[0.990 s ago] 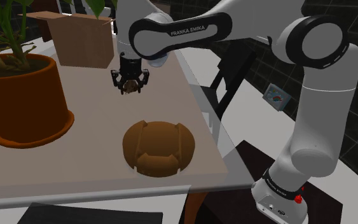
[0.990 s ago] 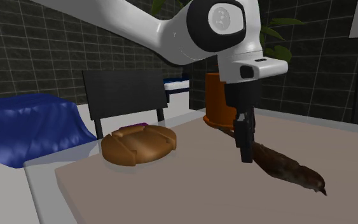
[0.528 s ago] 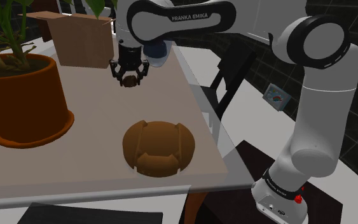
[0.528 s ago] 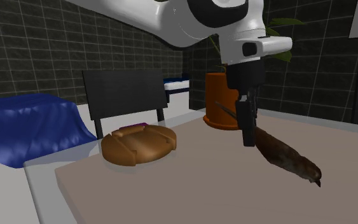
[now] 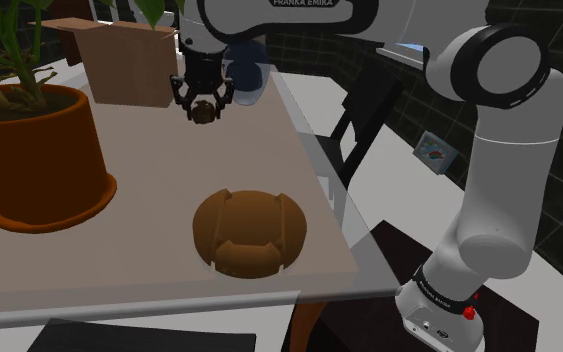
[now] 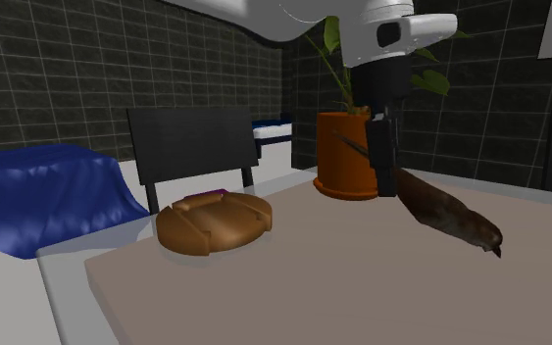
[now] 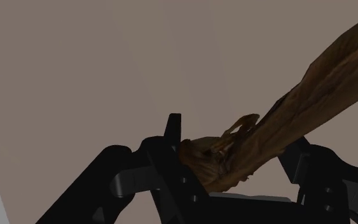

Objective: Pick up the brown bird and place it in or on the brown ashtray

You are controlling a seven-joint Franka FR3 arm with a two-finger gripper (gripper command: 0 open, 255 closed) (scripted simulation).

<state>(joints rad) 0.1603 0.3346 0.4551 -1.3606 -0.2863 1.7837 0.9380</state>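
carrying brown bird (image 6: pixel 447 214) to ashtray (image 5: pixel 250 232).
clamped in gripper (image 5: pixel 202 100) at tail end; move slowly, centre body before release.

The ashtray (image 5: pixel 250 232) lies on the table (image 5: pixel 149 170) near the corner at the shoulder view's lower right. The plant pot (image 5: pixel 39 150) stands at the edge on that view's left, and the box (image 5: pixel 129 60) at the far edge. Between box and ashtray (nearer the box) the bird (image 5: pixel 203 112) hangs above the table, clasped in the gripper (image 5: pixel 202 105). A chair (image 6: pixel 190 147) stands just beyond the table edge beside the ashtray
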